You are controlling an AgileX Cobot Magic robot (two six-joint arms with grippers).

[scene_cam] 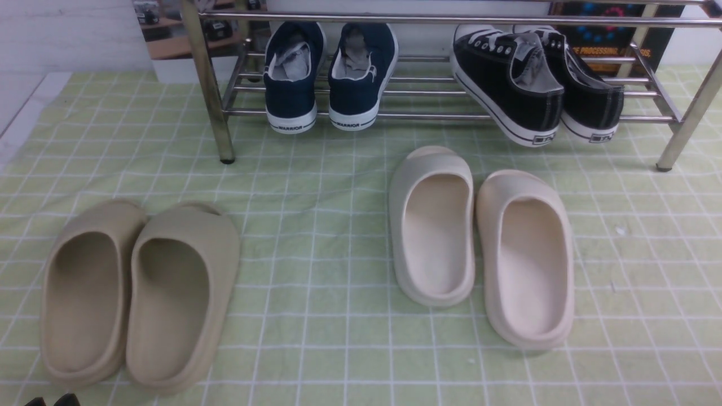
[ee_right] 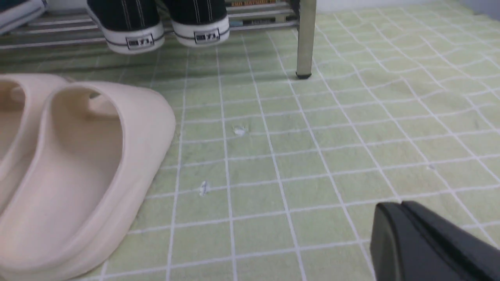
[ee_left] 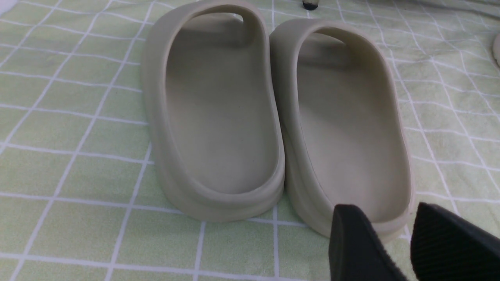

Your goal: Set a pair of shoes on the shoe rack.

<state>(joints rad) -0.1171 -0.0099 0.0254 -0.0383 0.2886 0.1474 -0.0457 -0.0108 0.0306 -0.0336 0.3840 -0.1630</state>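
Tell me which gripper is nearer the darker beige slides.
Left. The left gripper sits right at the heel of the darker beige slides, jaws apart. The right gripper is over bare cloth beside the cream slides, farther away.

Location type: a staged indoor test area, likely a lab imitating a home entryway. Indicators: a green checked cloth [scene_cam: 338, 225] spread over the surface; a metal shoe rack [scene_cam: 217, 113] against a white wall; a printed poster [scene_cam: 609, 39] and a printed picture of desks with equipment [scene_cam: 169, 28] behind it.
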